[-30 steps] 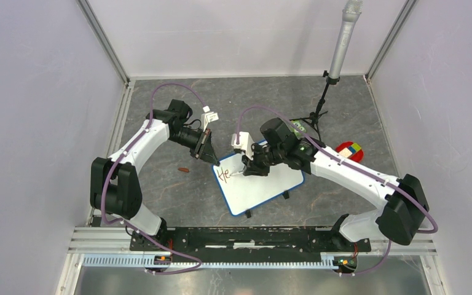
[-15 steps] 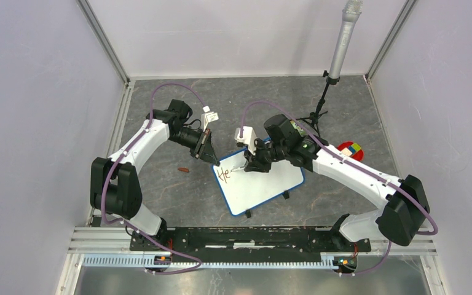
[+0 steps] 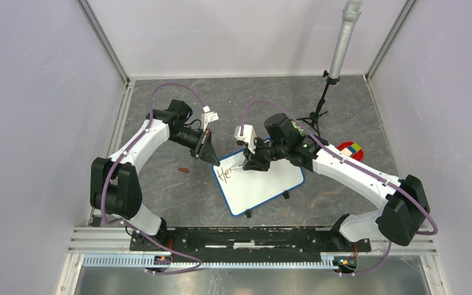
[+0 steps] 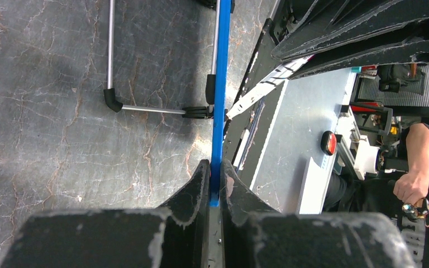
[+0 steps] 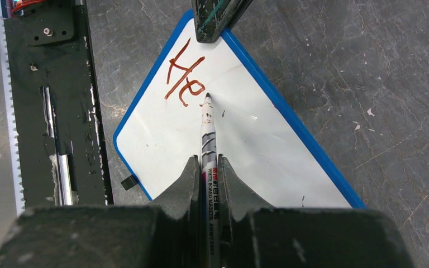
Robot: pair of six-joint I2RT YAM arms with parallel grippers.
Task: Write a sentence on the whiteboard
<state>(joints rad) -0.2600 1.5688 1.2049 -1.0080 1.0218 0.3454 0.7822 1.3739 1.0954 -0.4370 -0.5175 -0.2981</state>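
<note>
Right tool [image 5: 208,164] of mine clamps the marker [image 5: 208,128], tip on the whiteboard [image 5: 246,151] by the sentence [image 5: 181,78]. Left tool [image 4: 217,173] pinches its frame [image 4: 220,84].

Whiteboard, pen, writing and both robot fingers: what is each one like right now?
whiteboard: mostly blank, one edge pinched.
sentence: only "He" written, unfinished.
marker: uncapped, tip on the board beside the "e".
left fingers: shut on the whiteboard's blue edge.
right fingers: shut on the marker.
</note>
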